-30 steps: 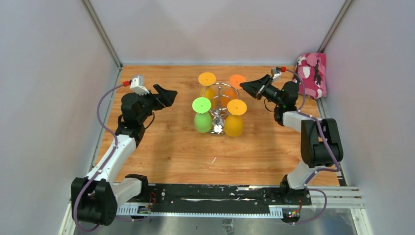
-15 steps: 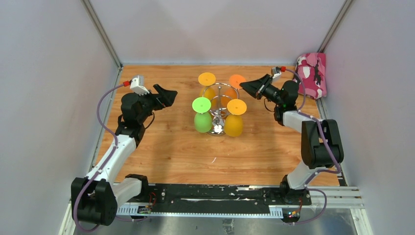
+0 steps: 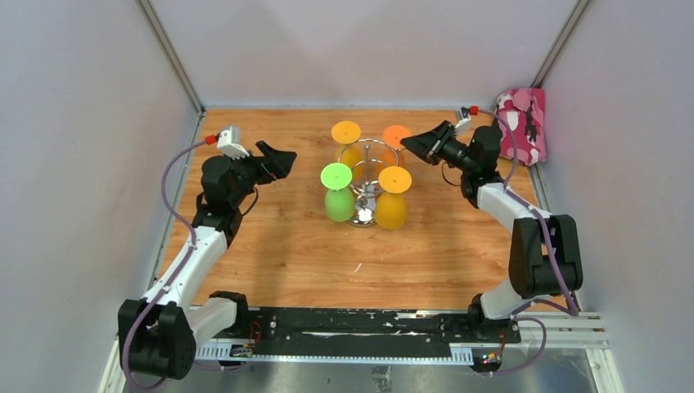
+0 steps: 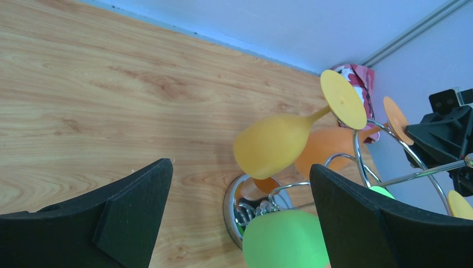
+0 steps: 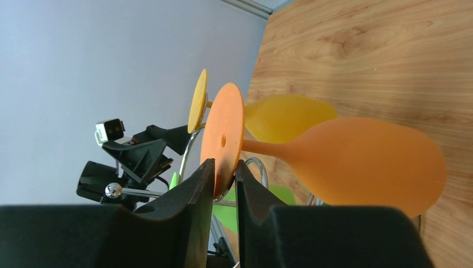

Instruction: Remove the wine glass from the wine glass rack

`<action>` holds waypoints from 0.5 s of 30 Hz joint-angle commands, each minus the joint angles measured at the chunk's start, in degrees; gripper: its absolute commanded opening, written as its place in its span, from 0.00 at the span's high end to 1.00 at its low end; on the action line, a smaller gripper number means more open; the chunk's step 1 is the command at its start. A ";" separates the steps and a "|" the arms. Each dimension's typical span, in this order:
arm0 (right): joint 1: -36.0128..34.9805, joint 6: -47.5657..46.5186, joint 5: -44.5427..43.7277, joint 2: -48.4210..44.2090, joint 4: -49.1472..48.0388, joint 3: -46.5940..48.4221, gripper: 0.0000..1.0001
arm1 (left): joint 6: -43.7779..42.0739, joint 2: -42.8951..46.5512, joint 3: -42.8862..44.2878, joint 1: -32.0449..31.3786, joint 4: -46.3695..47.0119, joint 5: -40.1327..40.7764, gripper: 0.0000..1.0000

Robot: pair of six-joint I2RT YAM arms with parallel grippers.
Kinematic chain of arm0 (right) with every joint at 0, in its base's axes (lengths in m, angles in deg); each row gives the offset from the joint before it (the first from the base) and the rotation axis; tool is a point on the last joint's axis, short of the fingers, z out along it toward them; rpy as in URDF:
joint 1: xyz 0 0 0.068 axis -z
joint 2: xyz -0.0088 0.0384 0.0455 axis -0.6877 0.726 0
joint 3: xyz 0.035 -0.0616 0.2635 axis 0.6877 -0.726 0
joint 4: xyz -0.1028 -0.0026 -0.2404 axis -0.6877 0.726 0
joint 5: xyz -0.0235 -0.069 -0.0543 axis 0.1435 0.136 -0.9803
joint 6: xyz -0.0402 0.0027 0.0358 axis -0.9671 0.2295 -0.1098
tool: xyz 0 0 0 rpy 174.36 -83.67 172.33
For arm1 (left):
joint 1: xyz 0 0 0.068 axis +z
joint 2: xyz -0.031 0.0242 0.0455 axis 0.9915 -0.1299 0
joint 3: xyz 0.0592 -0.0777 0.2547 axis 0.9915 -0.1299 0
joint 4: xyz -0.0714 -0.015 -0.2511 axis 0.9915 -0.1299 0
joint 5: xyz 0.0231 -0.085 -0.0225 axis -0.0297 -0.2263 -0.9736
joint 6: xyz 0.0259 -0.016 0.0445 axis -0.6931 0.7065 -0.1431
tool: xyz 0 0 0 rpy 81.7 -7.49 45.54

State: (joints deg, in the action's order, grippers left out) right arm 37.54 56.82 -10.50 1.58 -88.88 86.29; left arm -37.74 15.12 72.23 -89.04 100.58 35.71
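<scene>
The chrome wine glass rack [image 3: 366, 214] stands mid-table with several plastic wine glasses hanging upside down: green [image 3: 338, 201], two yellow [image 3: 392, 209] [image 3: 346, 132] and an orange wine glass [image 3: 396, 134] at the back right. My right gripper [image 3: 407, 143] is shut on the round foot of the orange glass [image 5: 223, 137], pinching its edge at the rack's wire arm. My left gripper [image 3: 288, 158] is open and empty, left of the rack, facing it. In the left wrist view the rack base [image 4: 237, 206], a yellow glass [image 4: 270, 145] and the green glass [image 4: 285, 243] sit between my fingers.
A pink patterned cloth [image 3: 521, 123] lies at the back right corner. Grey walls close in the wooden table [image 3: 278, 246] on three sides. The black arm-base rail [image 3: 352, 323] runs along the near edge.
The right gripper has turned slightly in place, still on the orange glass's foot. The left arm has not moved.
</scene>
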 commanded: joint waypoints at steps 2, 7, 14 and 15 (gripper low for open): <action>-0.67 -5.82 -2.27 -2.23 3.84 2.13 0.74 | -0.94 1.36 -0.54 0.44 0.36 -0.86 0.00; -0.72 -5.06 -2.63 -1.94 2.41 1.40 0.65 | -1.03 1.69 -0.58 0.44 0.33 -1.36 0.00; -0.74 -3.53 -2.92 -1.48 0.33 0.66 0.66 | -1.16 2.05 -0.73 0.42 0.32 -1.50 0.00; -0.69 -3.69 -3.09 -1.56 0.54 0.55 0.66 | -1.16 2.05 -0.69 0.44 0.32 -1.54 0.00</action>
State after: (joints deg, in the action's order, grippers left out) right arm 37.34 53.03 -12.90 0.61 -86.69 86.79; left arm -38.04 16.32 72.06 -89.04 100.56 35.08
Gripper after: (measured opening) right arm 0.347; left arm 0.997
